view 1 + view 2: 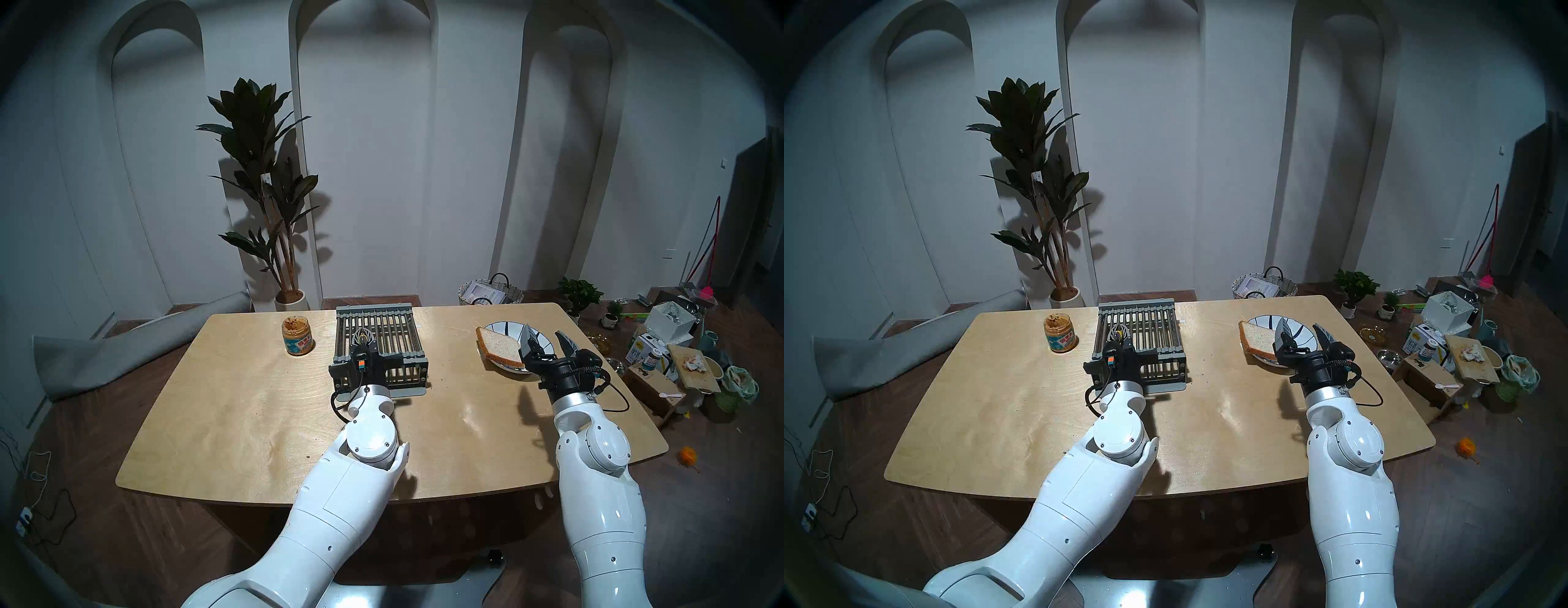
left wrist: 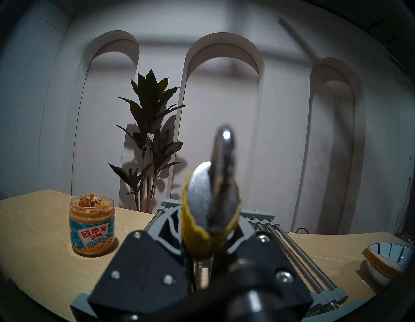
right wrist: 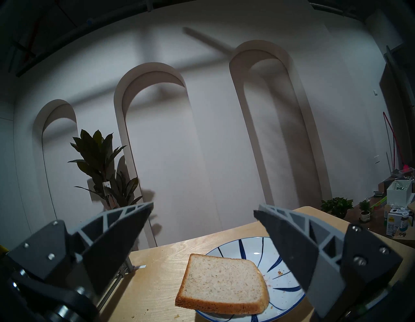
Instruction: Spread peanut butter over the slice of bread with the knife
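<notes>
My left gripper [image 1: 363,344] is shut on the knife [image 1: 363,338] over the near-left corner of the grey slatted rack [image 1: 396,335]. The left wrist view shows its yellow handle and metal loop [image 2: 211,202] standing up between the fingers; the blade is hidden. The open jar of peanut butter [image 1: 298,336] stands left of the rack. The slice of bread [image 1: 500,346] lies on the left edge of the white blue-striped plate [image 1: 505,326], overhanging it. My right gripper [image 1: 545,335] hovers open over the plate's near right side, empty, with the bread [image 3: 224,285] ahead of its fingers.
The wooden table [image 1: 254,403] holds only the jar, the rack and the plate. A potted plant [image 1: 271,191] and a woven basket [image 1: 490,293] stand behind it. Boxes, pots and bags clutter the floor [image 1: 679,352] at the right.
</notes>
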